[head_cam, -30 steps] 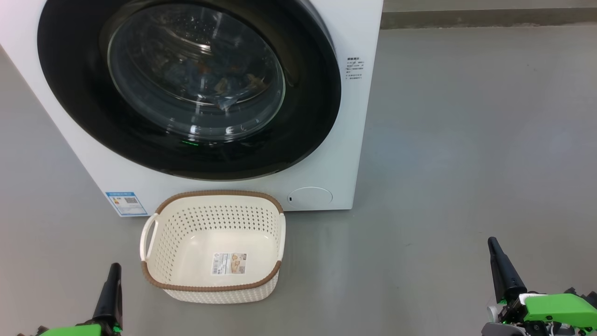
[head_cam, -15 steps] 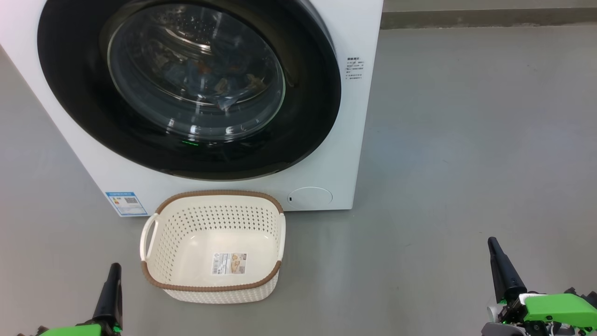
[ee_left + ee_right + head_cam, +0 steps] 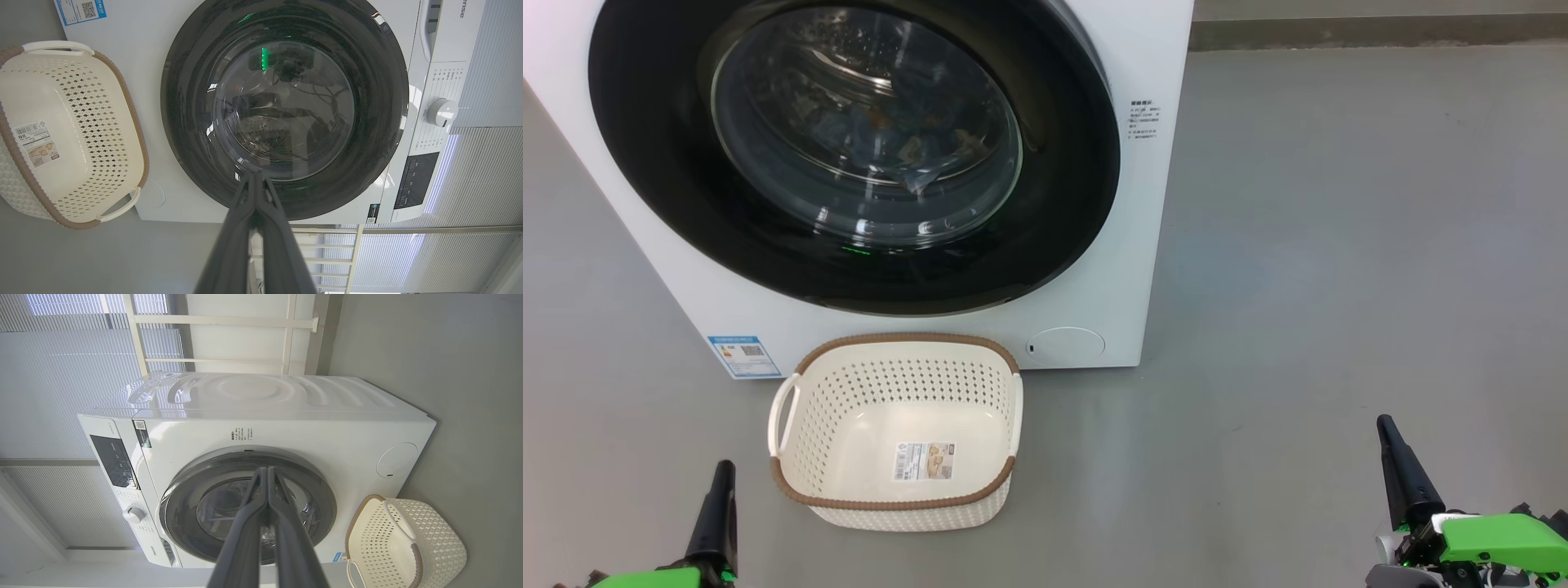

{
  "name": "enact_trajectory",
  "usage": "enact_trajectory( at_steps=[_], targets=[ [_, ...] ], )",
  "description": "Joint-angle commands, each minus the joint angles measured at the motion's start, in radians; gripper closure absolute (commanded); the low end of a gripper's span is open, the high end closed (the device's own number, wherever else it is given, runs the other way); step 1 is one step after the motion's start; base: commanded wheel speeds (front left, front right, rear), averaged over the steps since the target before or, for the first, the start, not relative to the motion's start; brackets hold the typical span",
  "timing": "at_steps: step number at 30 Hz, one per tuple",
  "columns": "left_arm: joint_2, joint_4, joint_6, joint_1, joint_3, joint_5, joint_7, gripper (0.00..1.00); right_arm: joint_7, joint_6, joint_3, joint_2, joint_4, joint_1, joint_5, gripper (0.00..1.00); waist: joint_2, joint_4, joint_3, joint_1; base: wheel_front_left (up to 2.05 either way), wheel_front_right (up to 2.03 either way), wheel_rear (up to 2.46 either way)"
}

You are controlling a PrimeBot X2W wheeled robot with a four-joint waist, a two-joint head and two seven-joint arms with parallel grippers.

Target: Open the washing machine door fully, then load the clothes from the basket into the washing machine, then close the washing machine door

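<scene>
The left gripper [image 3: 723, 475] has long dark fingers [image 3: 712, 523] pinched together, holding nothing. The rounded cream plastic basket [image 3: 898, 384] has little holes and a brown woven-look rim. Behind it, the big white boxy washing machine [image 3: 1135, 245] has its round shiny black door [image 3: 1066, 204] closed, with the blue clothes [image 3: 882, 122] behind its bulging glass [image 3: 947, 212]. The right gripper [image 3: 1388, 434] is pinched together too.

A smooth grey floor [image 3: 1339, 245] is seen stretching wide on the right, and the white washing machine [image 3: 1094, 269] is stood directly on it. The cream basket [image 3: 890, 384] is set upright on that floor, just before the machine's lower front.
</scene>
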Motion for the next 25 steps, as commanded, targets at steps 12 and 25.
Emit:
enact_trajectory(
  at_steps=[12,25],
  targets=[
    [0.016,-0.026,-0.003,-0.038,0.034,-0.003,0.003,1.0,0.008,-0.001,0.024,-0.003,-0.03,-0.028,0.003,1.0,0.0,0.0,0.0,0.0,0.0,0.0,0.0],
    [0.016,-0.026,-0.003,-0.038,0.034,-0.003,0.003,1.0,0.008,-0.001,0.024,-0.003,-0.03,-0.028,0.003,1.0,0.0,0.0,0.0,0.0,0.0,0.0,0.0]
  ],
)
